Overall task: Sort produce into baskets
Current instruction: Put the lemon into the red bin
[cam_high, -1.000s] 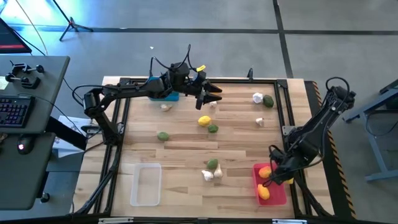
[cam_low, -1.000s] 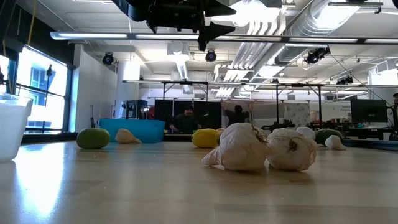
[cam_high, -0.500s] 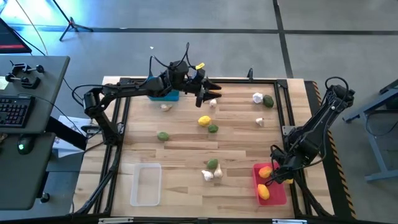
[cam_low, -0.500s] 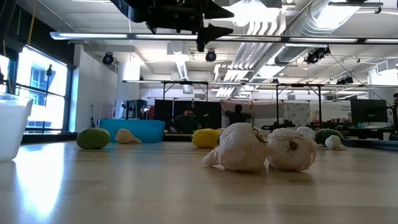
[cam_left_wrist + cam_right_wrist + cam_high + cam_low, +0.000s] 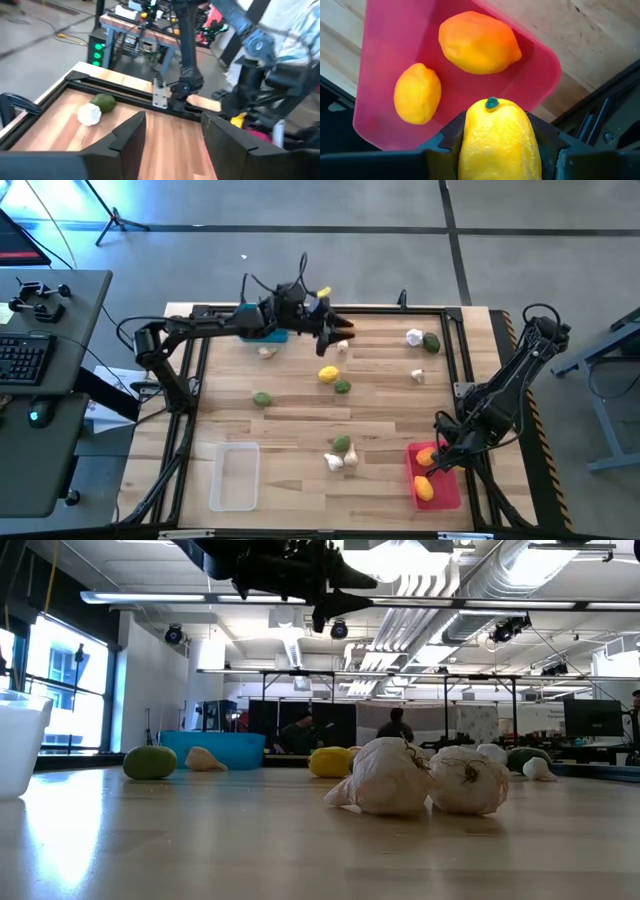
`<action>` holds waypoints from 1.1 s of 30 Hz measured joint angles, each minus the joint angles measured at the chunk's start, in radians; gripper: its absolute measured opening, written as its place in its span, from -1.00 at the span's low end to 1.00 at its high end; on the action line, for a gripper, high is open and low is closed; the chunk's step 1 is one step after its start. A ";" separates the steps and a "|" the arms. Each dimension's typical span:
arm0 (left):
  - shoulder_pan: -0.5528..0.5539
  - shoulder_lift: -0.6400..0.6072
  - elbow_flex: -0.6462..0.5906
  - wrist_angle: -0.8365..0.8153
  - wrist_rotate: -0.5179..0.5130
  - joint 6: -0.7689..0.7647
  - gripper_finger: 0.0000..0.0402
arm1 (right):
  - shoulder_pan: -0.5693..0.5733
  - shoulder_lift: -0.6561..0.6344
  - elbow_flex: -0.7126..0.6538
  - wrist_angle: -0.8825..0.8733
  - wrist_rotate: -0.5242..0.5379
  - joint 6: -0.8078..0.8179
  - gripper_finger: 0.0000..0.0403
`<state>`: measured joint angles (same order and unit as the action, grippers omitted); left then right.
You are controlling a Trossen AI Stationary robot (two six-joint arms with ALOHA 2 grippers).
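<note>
1. Right gripper (image 5: 497, 150) low over the red basket (image 5: 447, 489) at the lower right of the overhead frame, clamped on a yellow lemon (image 5: 498, 137), green stem tip showing.
2. Two more lemons (image 5: 479, 42) already lying in that red basket, one beside the other.
3. Left gripper (image 5: 340, 331) up at the top centre of the overhead frame, raised off the wood, fingers (image 5: 131, 135) spread apart with nothing between them.
4. Blue basket (image 5: 262, 334) just behind the left arm at the upper edge of the table (image 5: 380, 395); a garlic bulb (image 5: 266, 352) just below it.
5. Clear basket (image 5: 234, 476) at lower left, nothing visible inside.
6. Mid-table: a lemon (image 5: 328, 374) touching a green fruit (image 5: 342, 387); another green fruit (image 5: 262, 398) off to the left.
7. Lower centre: a green fruit (image 5: 342, 444) with two garlic bulbs (image 5: 388, 778) right under it.
8. Upper right: a garlic bulb (image 5: 414, 336) against a green fruit (image 5: 431, 343), one more bulb (image 5: 418, 376) below.
</note>
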<state>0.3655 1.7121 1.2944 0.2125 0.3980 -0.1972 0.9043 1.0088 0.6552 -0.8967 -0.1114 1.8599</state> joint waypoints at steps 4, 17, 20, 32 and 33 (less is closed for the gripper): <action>-0.038 0.001 -0.082 0.128 -0.042 -0.002 -0.40 | 0.000 0.014 0.001 -0.004 0.021 -0.008 -0.31; -0.052 0.002 -0.188 0.208 -0.042 -0.026 -0.96 | 0.065 0.072 0.001 0.053 -0.003 0.022 -0.31; -0.052 0.001 -0.187 0.213 -0.042 -0.026 -0.99 | 0.087 0.074 0.001 0.054 -0.011 0.026 -0.31; -0.051 0.001 -0.187 0.211 -0.042 -0.027 -1.00 | 0.093 0.069 0.004 0.110 -0.011 0.060 -0.31; -0.051 0.001 -0.187 0.211 -0.042 -0.027 -1.00 | 0.093 0.069 0.004 0.123 -0.009 0.061 -0.31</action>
<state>0.3141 1.7126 1.1071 0.4236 0.3565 -0.2241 0.9977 1.0782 0.6590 -0.7739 -0.1206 1.9211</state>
